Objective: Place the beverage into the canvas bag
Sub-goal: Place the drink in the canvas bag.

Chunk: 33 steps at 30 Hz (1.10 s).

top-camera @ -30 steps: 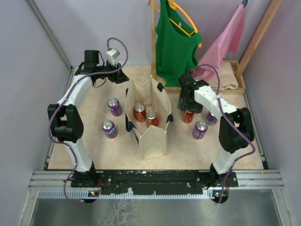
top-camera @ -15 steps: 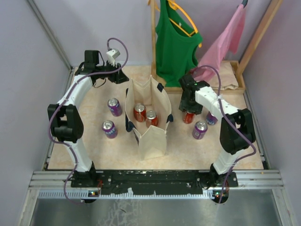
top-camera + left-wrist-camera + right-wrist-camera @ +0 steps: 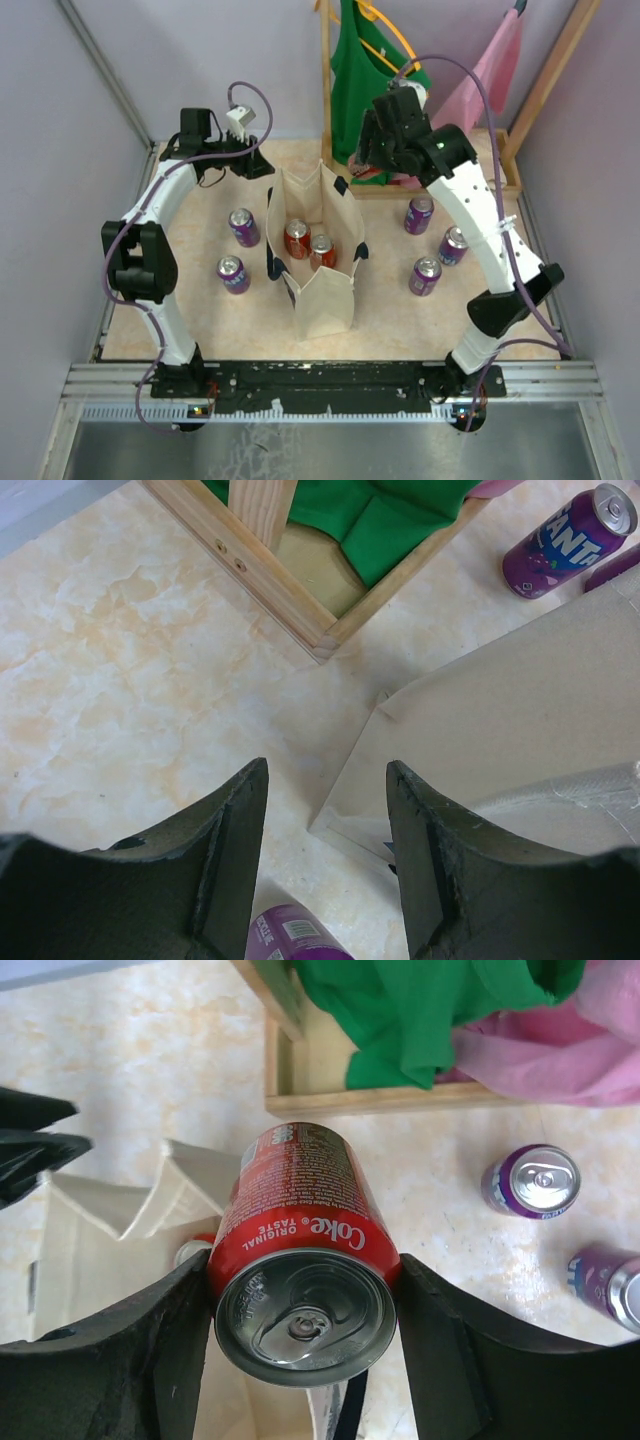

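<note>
My right fingers [image 3: 440,1360] clench a red cola can [image 3: 305,1270] in the air, at 1 o'clock from the canvas bag [image 3: 325,300]. It is not in yet. Two red cans [image 3: 297,237] sit inside; purple cans [image 3: 427,275] dot the tabletop [image 3: 200,320]. My left fingers [image 3: 225,860] hang released.

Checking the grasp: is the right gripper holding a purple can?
No, the right gripper is shut on a red Coke can.
</note>
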Available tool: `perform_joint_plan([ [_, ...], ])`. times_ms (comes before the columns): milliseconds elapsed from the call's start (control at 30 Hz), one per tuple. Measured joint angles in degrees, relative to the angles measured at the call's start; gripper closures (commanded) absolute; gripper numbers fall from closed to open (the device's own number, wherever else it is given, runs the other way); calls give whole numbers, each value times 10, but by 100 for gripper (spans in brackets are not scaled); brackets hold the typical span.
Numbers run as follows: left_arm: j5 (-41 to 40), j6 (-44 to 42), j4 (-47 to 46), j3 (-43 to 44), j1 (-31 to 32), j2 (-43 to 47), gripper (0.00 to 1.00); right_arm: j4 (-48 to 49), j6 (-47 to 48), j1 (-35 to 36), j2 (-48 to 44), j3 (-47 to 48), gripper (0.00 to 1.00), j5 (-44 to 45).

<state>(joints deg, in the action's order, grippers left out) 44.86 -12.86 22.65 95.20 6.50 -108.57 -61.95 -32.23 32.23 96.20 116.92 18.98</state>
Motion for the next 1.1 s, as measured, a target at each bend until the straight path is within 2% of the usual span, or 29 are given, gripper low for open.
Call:
perform_joint_plan([
  [167, 1, 0, 0, 0, 0, 0, 43, -26, 19, 38, -6, 68, 100, 2],
  [333, 4, 0, 0, -1, 0, 0, 43, -92, 36, 109, 58, 185, 100, 14],
  [433, 4, 0, 0, -3, 0, 0, 43, -110, 39, 161, 93, 211, 100, 17],
  [633, 5, 0, 1, -4, 0, 0, 43, -128, 37, 213, 105, 151, 100, -1],
  [900, 7, -3, 5, -4, 0, 0, 43, -120, 42, 207, 105, 53, 100, -27],
  [1100, 7, -11, 11, -4, 0, 0, 43, -85, 58, 207, 132, 47, 100, -65],
])
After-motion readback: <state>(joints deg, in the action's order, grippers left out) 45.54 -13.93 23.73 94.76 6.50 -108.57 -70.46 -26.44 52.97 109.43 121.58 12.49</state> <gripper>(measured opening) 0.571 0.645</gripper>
